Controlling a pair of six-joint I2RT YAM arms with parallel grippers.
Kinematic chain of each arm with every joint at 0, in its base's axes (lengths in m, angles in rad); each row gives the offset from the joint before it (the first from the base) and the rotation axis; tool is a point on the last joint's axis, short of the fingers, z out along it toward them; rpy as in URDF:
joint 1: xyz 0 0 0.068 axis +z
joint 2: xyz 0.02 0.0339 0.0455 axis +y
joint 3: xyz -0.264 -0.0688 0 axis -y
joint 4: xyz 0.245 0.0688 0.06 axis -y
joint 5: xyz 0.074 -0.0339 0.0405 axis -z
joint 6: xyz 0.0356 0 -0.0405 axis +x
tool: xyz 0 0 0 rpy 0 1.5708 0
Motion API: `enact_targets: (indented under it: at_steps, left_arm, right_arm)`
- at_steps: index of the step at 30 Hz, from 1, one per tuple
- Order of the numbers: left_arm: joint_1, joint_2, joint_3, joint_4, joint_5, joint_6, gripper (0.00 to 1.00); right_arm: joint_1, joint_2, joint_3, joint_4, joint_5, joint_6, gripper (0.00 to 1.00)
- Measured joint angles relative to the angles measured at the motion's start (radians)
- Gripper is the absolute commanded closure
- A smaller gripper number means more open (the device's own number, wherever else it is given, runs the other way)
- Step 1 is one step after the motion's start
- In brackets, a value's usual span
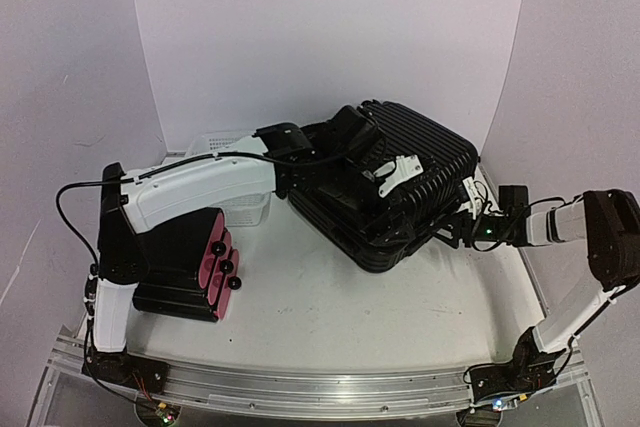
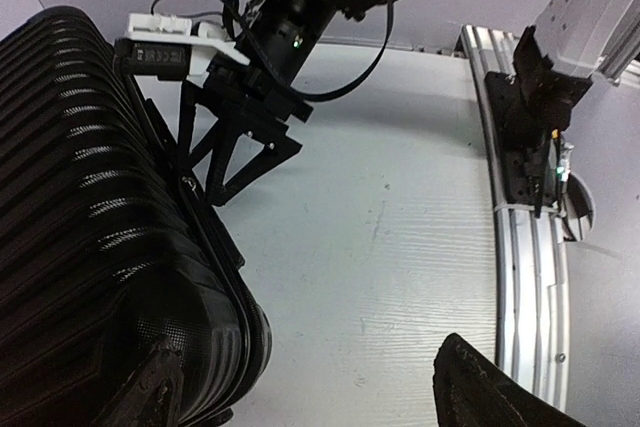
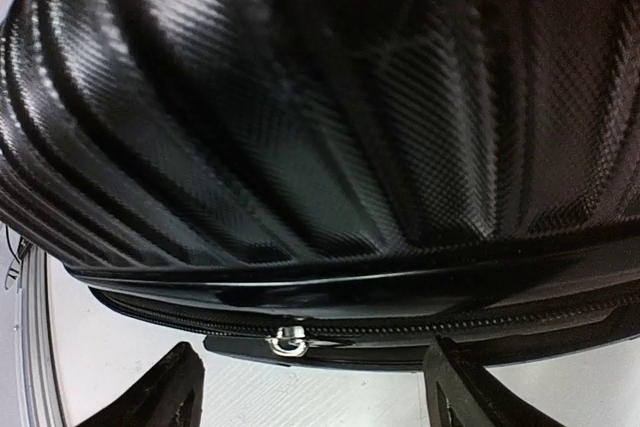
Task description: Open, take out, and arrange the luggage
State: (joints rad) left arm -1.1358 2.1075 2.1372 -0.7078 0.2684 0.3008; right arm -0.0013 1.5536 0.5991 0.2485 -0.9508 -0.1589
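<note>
Both stood released: your right gripper [image 3: 312, 367] faced the zipper pull [image 3: 288, 342] on the luggage [image 3: 300, 127], probably to unzip; your left gripper [image 2: 310, 372] hovered alongside.

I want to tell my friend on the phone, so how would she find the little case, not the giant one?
Start at the big ribbed black luggage at the back of the table. Go to the near left side, in front of the white basket, to the smaller case. It alone has a pink side with round black knobs.
</note>
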Motion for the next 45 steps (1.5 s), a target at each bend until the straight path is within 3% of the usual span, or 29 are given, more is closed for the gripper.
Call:
enact_targets:
  at_steps: [14,26,34,40,45]
  left_arm:
    - [0.0,-0.087,-0.005,-0.002,0.063,-0.1,0.15]
    - [0.0,-0.093,-0.046,0.0,0.069,-0.119,0.16]
    - [0.0,-0.095,-0.051,0.0,0.064,-0.118,0.16]
    - [0.0,-0.092,-0.041,-0.001,-0.013,-0.088,0.08]
    - [0.0,-0.038,0.056,0.001,-0.126,0.013,0.04]
  right_arm:
    - [0.046,0.034,0.023,0.002,0.0,0.007,0.42]
    - [0.115,0.045,0.032,0.012,0.062,0.029,0.82]
    - [0.131,0.043,0.032,0.026,0.095,0.056,1.0]
    - [0.143,-0.002,0.031,-0.013,0.15,0.114,1.0]
    - [0.171,-0.087,0.033,-0.124,0.28,0.135,1.0]
